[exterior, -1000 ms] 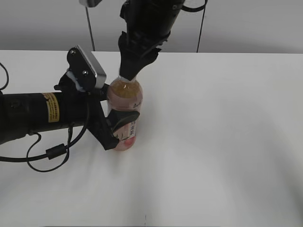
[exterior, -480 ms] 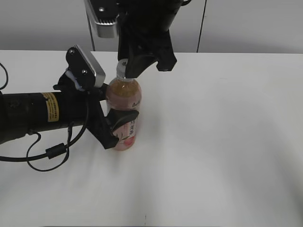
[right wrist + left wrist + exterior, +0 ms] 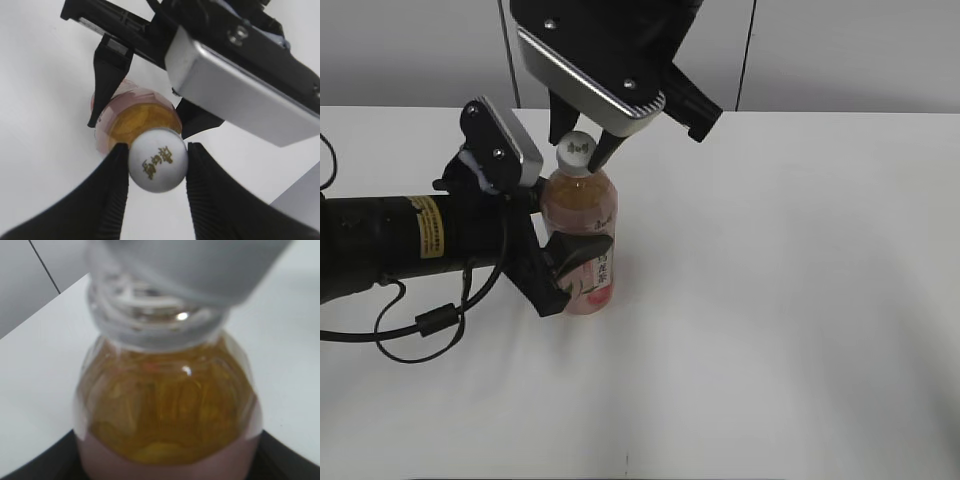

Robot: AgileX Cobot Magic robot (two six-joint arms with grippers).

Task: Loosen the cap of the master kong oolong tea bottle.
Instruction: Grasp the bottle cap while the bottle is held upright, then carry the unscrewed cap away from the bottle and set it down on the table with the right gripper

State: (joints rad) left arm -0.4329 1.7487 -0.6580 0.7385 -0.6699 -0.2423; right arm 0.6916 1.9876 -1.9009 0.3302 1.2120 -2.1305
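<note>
The master kong oolong tea bottle stands upright on the white table, with amber tea and a pink label. My left gripper reaches in from the left and is shut on the bottle's labelled body. In the left wrist view the bottle's shoulder fills the frame, with black jaws at both lower corners. The white cap carries a dark mark. My right gripper comes down from above and is shut on the cap. In the right wrist view both black fingers press the sides of the cap.
The white table stretches to the right and front of the bottle. The left arm and its looping black cable lie along the table's left side. A grey wall stands behind the table.
My right gripper has turned around the cap, swinging its silver camera housing toward the front. The cap's top now shows between the fingers. The bottle and the left gripper have stayed put.
</note>
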